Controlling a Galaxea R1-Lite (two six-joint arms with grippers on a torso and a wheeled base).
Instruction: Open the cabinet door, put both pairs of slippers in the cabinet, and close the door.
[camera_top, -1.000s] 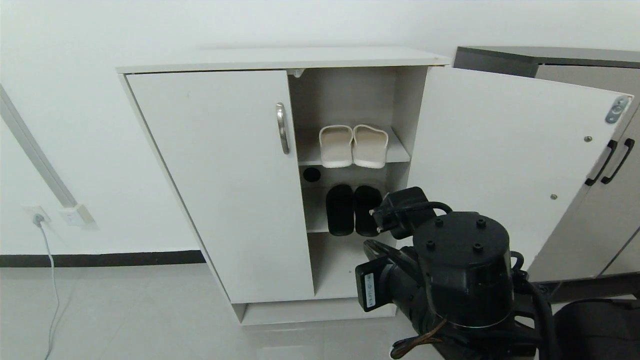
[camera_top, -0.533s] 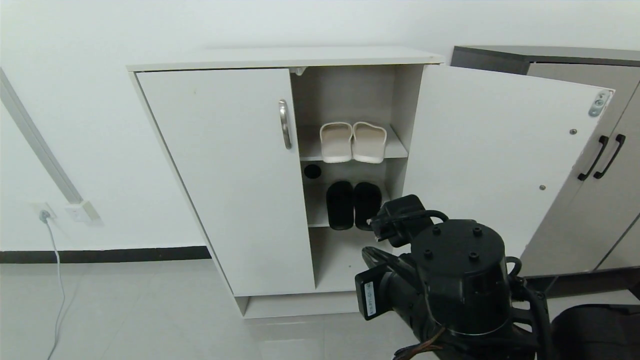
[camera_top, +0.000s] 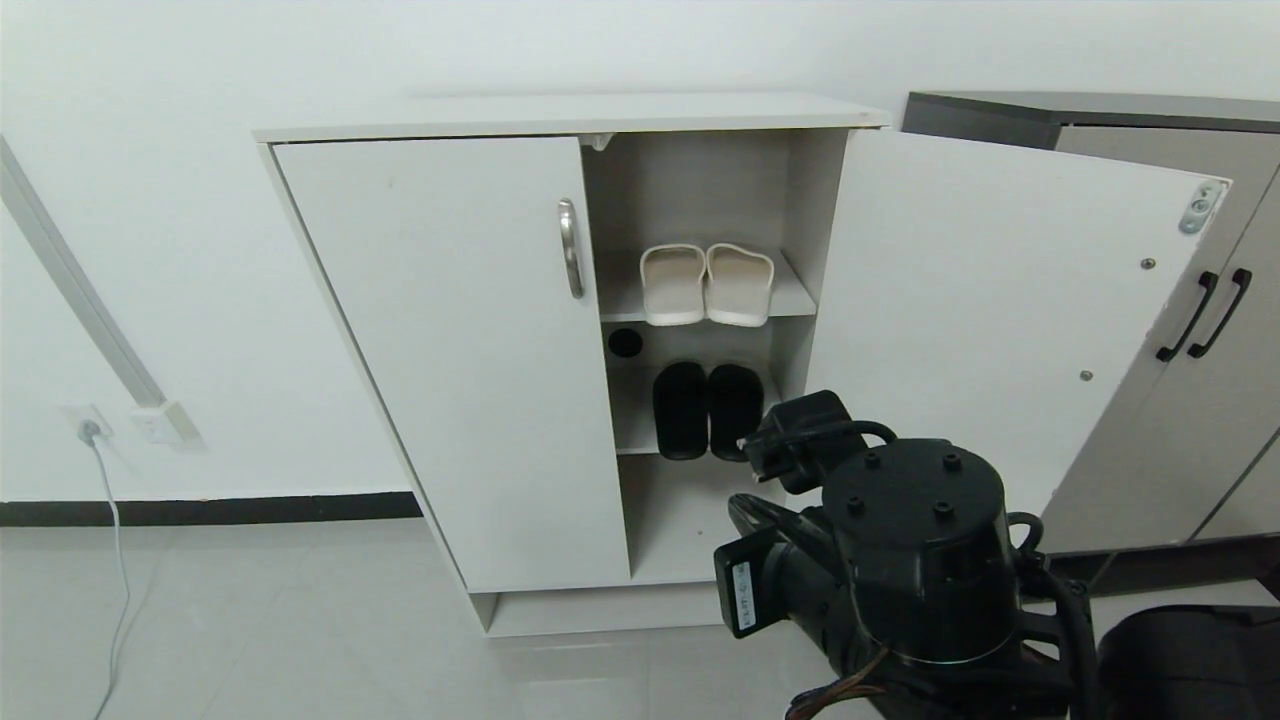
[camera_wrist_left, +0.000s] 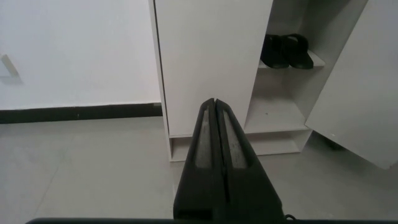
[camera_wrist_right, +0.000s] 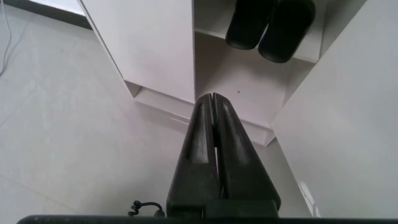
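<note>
The white cabinet (camera_top: 560, 115) stands against the wall with its right door (camera_top: 1000, 300) swung wide open and its left door (camera_top: 450, 350) closed. A pair of white slippers (camera_top: 706, 285) lies on the upper shelf. A pair of black slippers (camera_top: 707, 410) lies on the middle shelf, also seen as black slippers (camera_wrist_left: 287, 51) and black slippers (camera_wrist_right: 271, 22). My left gripper (camera_wrist_left: 214, 102) is shut and empty, low over the floor in front of the closed door. My right gripper (camera_wrist_right: 213, 98) is shut and empty, in front of the open compartment below the black slippers.
A grey cabinet (camera_top: 1200, 300) with black handles stands just right of the open door. A wall socket with a hanging cable (camera_top: 85, 432) is at the far left. Bare tiled floor (camera_top: 250, 620) lies in front of the cabinet.
The head view shifted a little a second ago, then held still. The slippers, the doors and both grippers keep their places.
</note>
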